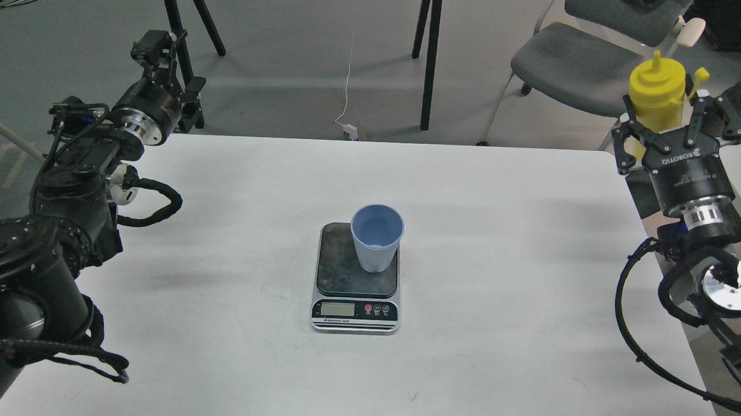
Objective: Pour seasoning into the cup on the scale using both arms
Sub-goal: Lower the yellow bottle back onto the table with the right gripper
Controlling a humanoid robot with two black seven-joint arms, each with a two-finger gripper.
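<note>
The light-blue ribbed cup stands upright on the right part of the dark plate of the scale, at the middle of the white table. My right gripper is at the table's right edge, pointing about level, toward the back. It is shut on the yellow seasoning bottle, which stands upright with its nozzle up and its tethered tip cap hanging off to the right. The bottle is far to the right of the cup. My left gripper is beyond the table's back left corner, small and dark.
A grey chair stands behind the table at the back right, close to the right gripper. Black stand legs and a white cable are on the floor behind the table. The scale's display faces the front.
</note>
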